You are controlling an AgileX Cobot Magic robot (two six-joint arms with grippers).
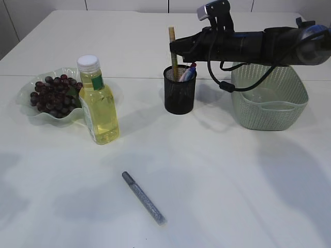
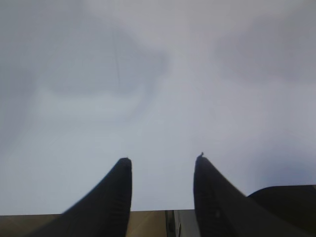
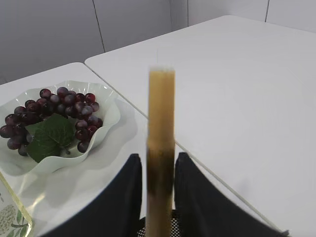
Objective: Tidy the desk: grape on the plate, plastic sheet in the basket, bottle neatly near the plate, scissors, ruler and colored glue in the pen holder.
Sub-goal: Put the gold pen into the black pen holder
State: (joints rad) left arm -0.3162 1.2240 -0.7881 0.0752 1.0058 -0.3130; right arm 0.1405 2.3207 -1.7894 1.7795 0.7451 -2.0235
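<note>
The right gripper (image 3: 157, 185) is standing its pale tan wooden ruler (image 3: 160, 148) upright between barely parted jaws, holder (image 1: 179, 90) directly beneath

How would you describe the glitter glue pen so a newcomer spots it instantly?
Start at the yellow bottle standing beside the grape plate on the left of the white table. Come toward the camera from it, onto bare tabletop: the glue pen lies there flat and alone. It is a slim grey glittery stick with a darker cap, the only item lying down.
</note>
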